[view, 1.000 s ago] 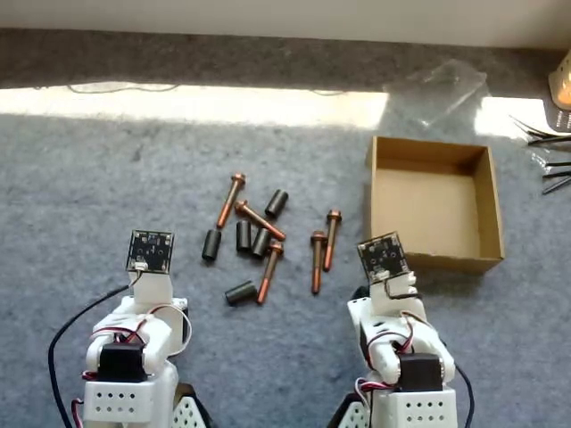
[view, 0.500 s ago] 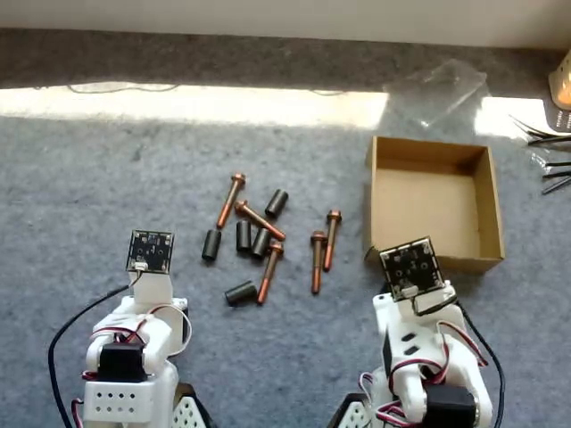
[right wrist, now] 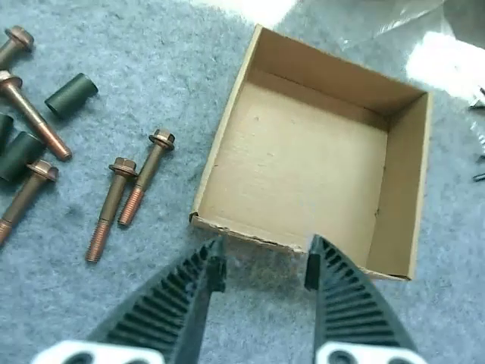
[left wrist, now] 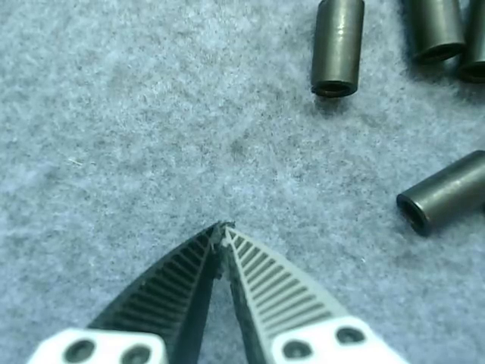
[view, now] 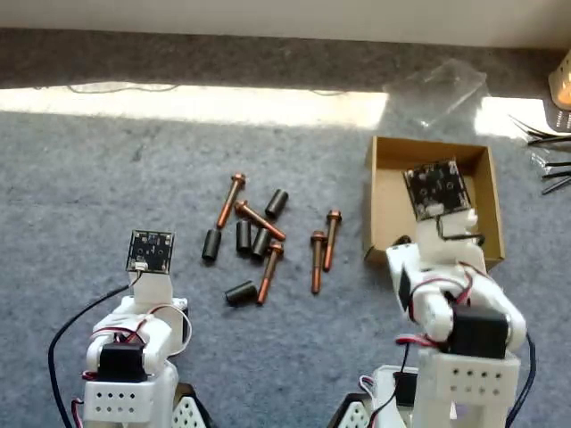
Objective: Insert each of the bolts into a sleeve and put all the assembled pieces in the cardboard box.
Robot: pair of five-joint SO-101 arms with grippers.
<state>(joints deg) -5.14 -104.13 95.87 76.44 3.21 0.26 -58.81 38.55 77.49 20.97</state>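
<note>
Our left claw [left wrist: 222,232] has not stirred, pinched tight on nothing just short of the loose sleeves [left wrist: 337,47], which lie with the bolts [view: 317,263] around the middle of the desk [view: 89,178], none yet joined. Our right claw [right wrist: 264,262], partly open and empty, has swung away from the bolts toward the desk's right edge and now hangs over the near wall of the bare cardboard box [right wrist: 318,167]. We judge this no progress, since nothing is assembled to drop in.

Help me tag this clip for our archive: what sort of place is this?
Probably an indoor robot test bench covered in grey carpet: loose bolts and sleeves laid out for assembly, a cardboard box beside them, and a strip of sunlight along the far edge.
</note>
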